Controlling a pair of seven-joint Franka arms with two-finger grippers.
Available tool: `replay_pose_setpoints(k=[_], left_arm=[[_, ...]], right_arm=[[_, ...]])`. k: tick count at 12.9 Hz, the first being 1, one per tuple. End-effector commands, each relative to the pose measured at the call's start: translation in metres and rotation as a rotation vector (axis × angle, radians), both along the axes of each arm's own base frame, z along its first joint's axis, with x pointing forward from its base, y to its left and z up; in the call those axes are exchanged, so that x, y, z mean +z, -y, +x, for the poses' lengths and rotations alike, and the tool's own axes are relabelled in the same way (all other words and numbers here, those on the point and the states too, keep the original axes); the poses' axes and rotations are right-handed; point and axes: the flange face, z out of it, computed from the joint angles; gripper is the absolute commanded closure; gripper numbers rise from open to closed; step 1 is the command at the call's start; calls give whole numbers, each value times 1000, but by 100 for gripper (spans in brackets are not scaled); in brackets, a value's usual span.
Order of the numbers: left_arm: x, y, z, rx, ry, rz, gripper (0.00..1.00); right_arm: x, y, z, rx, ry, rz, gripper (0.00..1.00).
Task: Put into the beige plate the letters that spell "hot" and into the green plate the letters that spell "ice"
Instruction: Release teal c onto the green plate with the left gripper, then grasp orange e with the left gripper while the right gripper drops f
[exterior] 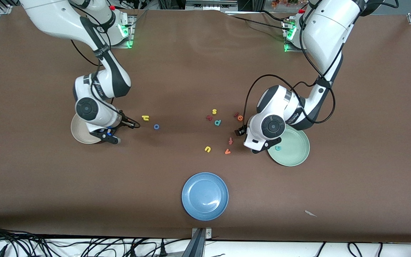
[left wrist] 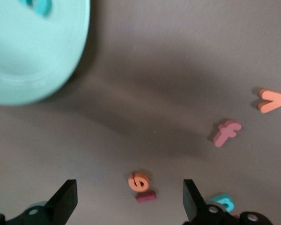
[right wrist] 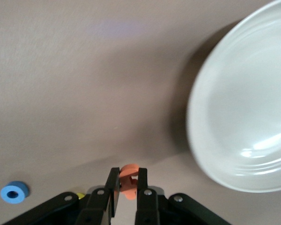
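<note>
Now, the scene line by line:
Right gripper: fingers pinched tight on the orange "t", hanging just beside the rim of the beige plate, toward the right arm's end of the table.
Left gripper: fingers spread wide, holding nothing, over bare table near the green plate.
Teal "c": lying in the green plate.
Orange "e": on the table, touching the maroon "i", well short of the green plate.
Yellow "h": on the table mid-way across, near the beige plate.
Blue "o": just beside the "h", slightly nearer the front camera.
Blue plate: near the table's front edge, in the middle.
Other letters: orange "v" and a pink "f" lie loose near the green plate.
</note>
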Motion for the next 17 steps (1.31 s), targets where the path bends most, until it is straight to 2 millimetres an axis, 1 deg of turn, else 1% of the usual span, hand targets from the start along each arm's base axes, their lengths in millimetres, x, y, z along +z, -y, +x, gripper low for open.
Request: replay_pose_setpoints(k=[1, 3, 4, 6, 7, 8, 10, 12, 13, 14, 15, 16, 17], left_arm=[[-10, 0, -16, 124, -15, -29, 10], [-20, -2, -25, 135, -18, -24, 38], [-25, -3, -29, 134, -31, -22, 41], [-34, -4, -38, 163, -72, -38, 42], [-36, -3, -39, 186, -76, -64, 49], [-40, 1, -43, 186, -69, -69, 50], [-50, -1, -49, 186, -61, -64, 49], [-54, -3, -53, 187, -70, -58, 50], [-54, -3, -53, 187, -70, -58, 51], [-54, -2, -54, 184, -70, -58, 57], [-54, -2, -53, 184, -69, -59, 58], [-54, -1, -54, 182, -70, -58, 63], [-54, 0, -55, 181, -70, -58, 67]], right_arm=[[18, 44, 10, 85, -33, -13, 95], [20, 92, 17, 186, -41, -4, 95], [19, 117, 17, 231, -53, -1, 95], [8, 152, 9, 273, -97, 3, 95], [4, 163, 6, 288, -108, 6, 95], [-4, 169, 4, 291, -119, 7, 95], [-16, 176, 3, 304, -130, 9, 95], [-24, 178, 1, 303, -144, 10, 93], [-26, 179, 0, 298, -148, 11, 88], [-28, 179, 0, 298, -152, 10, 80], [-27, 179, 1, 300, -146, 10, 72], [-25, 179, 1, 299, -141, 10, 55], [-21, 178, 3, 299, -133, 9, 31]])
